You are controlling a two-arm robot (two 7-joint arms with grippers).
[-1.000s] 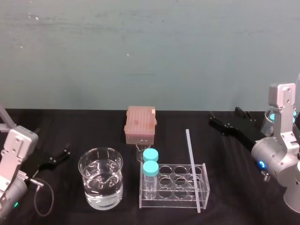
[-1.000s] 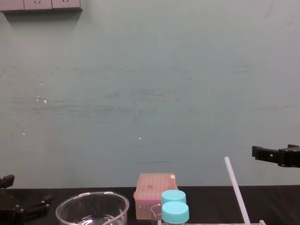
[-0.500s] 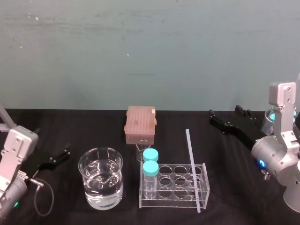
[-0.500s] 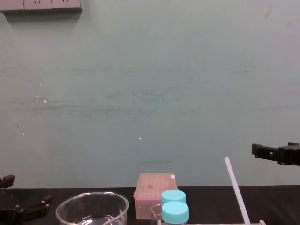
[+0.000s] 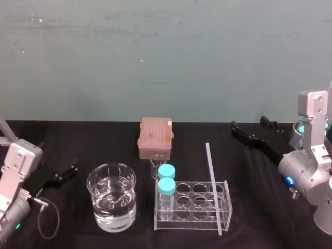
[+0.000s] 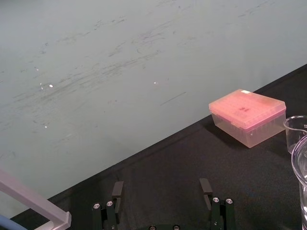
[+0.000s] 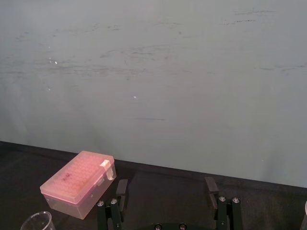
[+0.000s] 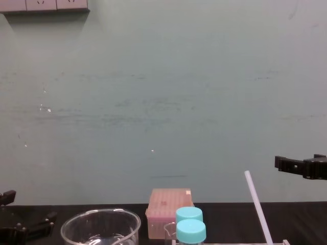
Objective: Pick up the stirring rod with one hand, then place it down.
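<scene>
So here's what we've got: the stirring rod (image 5: 213, 187) is resting aslant across the clear rack (image 5: 192, 229) on the black table (image 5: 259, 207), along the rack's right side. Its long axis runs front to back on a slant. In the head view the free top end points to about 12 o'clock, and in the chest view the rod (image 8: 258, 209) leans a bit toward 11 o'clock. We think its foot sits just past the front of the rack, but the clear plastic makes that hard to call. Nothing is touching it. The right gripper (image 5: 248, 129) hangs above the table at about 2 o'clock from the rack, well apart from the rod. Its wrist view shows the two fingers (image 7: 122, 188) spread wide with nothing between them. The left gripper (image 5: 59, 166) is parked way out at 9 o'clock, past the beaker (image 5: 111, 199) of water, and its fingers (image 6: 117, 189) are spread apart and empty too. Two blue-capped bottles (image 5: 166, 179) stand in the rack's left column, and a pink tip box (image 5: 155, 137) sits at roughly 11 o'clock from the rack, near the wall.
</scene>
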